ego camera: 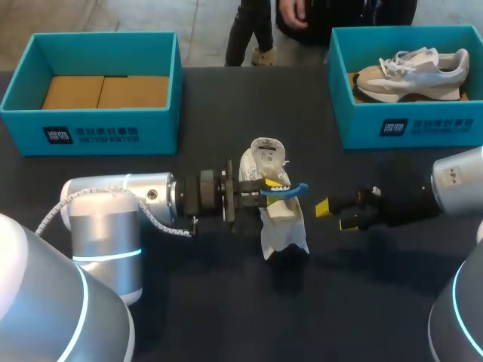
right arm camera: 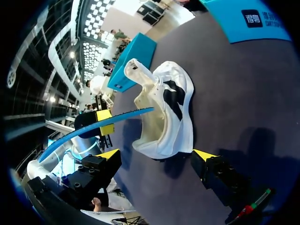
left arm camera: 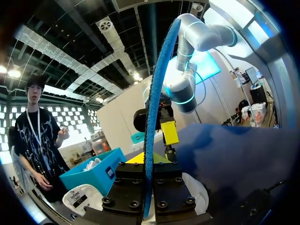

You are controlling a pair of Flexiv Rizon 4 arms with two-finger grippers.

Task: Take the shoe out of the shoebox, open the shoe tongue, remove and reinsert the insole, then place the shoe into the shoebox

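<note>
While left gripper [ego camera: 266, 193] clamps insole [ego camera: 290, 191], shoe [ego camera: 284, 220] mid-table, right gripper [ego camera: 335, 215] agape

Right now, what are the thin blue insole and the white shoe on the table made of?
The thin blue insole looks like soft matte foam: it curves in a bow. The white shoe looks like smooth leather, perhaps synthetic, since its upper stands up and holds its shape. I cannot be sure.

L grip [ego camera: 266, 192] mid-table, clamped on insole [ego camera: 293, 190] | R grip [ego camera: 333, 215] facing it, fingers apart

Blue insole [ego camera: 285, 191], white shoe [ego camera: 282, 223]
</note>
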